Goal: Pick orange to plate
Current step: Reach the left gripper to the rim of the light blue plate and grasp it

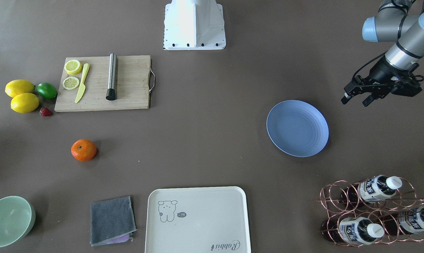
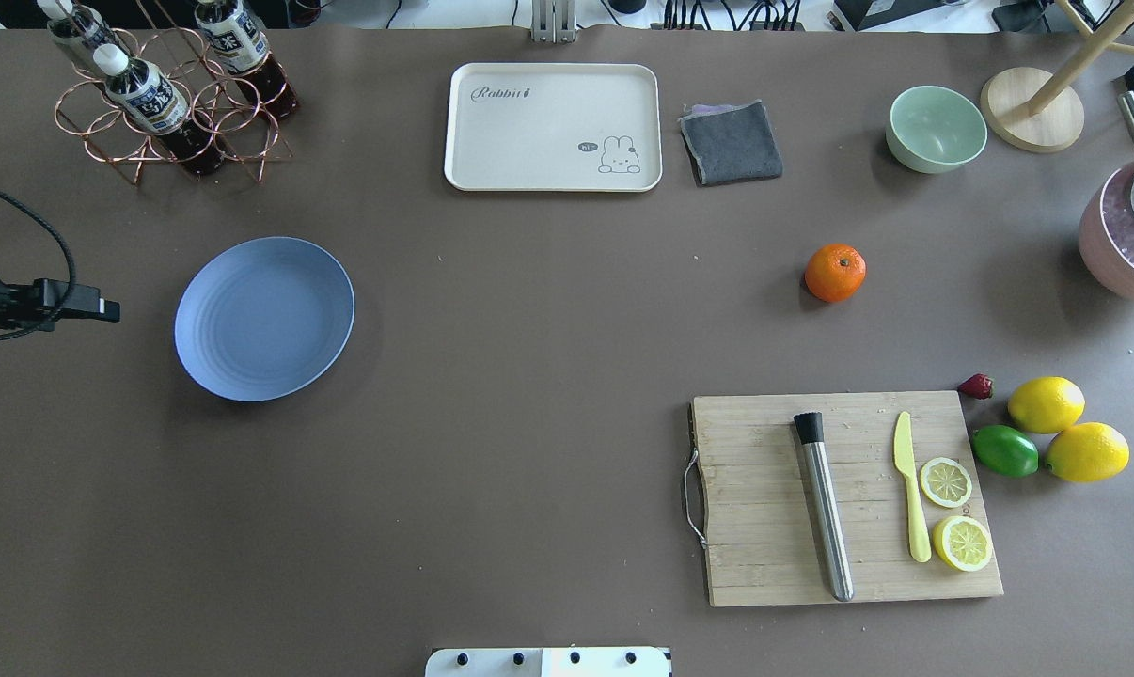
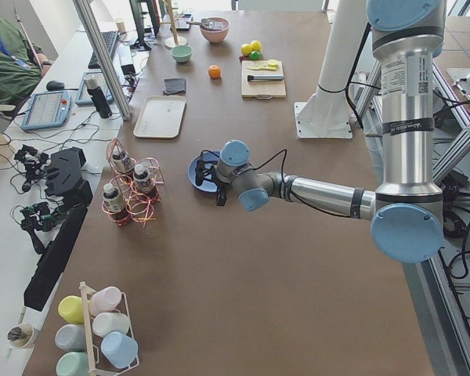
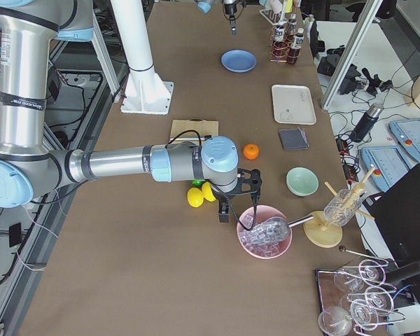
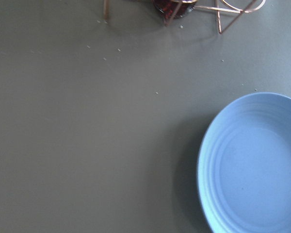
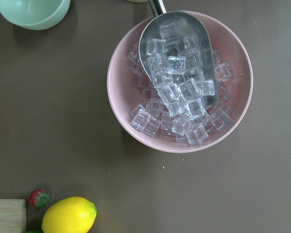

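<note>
The orange [image 1: 83, 150] [image 2: 835, 273] sits alone on the brown table between the cutting board and the grey cloth. Far across the table lies the light-blue plate [image 1: 297, 128] [image 2: 264, 318] [image 5: 252, 165], with nothing on it. My left gripper [image 1: 356, 100] hovers open and holds nothing, just beyond the plate's outer side. My right gripper [image 4: 234, 215] shows only in the exterior right view, and it is open. It hangs near the pink bowl, a short way from the orange [image 4: 250, 151].
A pink bowl of ice cubes [image 6: 179, 82] holds a metal scoop. Two lemons [image 2: 1047, 404], a lime [image 2: 1004, 450] and a strawberry [image 2: 976, 385] lie beside the cutting board [image 2: 764, 498]. Along the far edge stand the cream tray [image 2: 553, 127], grey cloth [image 2: 732, 141], green bowl [image 2: 936, 127] and bottle rack [image 2: 167, 94].
</note>
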Robot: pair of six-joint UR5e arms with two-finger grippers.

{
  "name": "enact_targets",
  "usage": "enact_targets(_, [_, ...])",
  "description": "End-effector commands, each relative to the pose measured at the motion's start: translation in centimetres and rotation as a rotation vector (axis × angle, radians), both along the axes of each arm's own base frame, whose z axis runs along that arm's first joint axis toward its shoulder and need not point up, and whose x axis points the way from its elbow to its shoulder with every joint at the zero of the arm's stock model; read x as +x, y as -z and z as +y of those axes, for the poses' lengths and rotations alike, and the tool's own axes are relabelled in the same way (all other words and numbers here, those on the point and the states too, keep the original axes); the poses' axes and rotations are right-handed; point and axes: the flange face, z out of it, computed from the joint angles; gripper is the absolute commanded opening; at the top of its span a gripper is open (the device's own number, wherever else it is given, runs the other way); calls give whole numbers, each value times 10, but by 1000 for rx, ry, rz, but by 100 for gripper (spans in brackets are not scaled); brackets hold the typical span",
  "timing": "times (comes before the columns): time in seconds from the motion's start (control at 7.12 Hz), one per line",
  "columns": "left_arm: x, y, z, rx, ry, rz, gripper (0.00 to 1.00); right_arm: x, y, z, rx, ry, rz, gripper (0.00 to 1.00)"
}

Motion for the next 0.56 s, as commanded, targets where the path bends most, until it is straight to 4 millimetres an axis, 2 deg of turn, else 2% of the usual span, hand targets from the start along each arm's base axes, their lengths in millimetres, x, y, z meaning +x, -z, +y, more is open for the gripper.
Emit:
enact_targets(0.0, [66, -6, -17, 12, 17, -17, 98, 0, 1, -2, 3, -1, 1, 100])
enact_targets(0.14, [74, -17, -24, 28, 16, -3, 98, 0, 0, -2, -5, -7, -1, 100])
enact_targets(0.42, [86, -34, -23, 48, -4, 9, 97, 0, 0, -2, -16, -17, -2, 100])
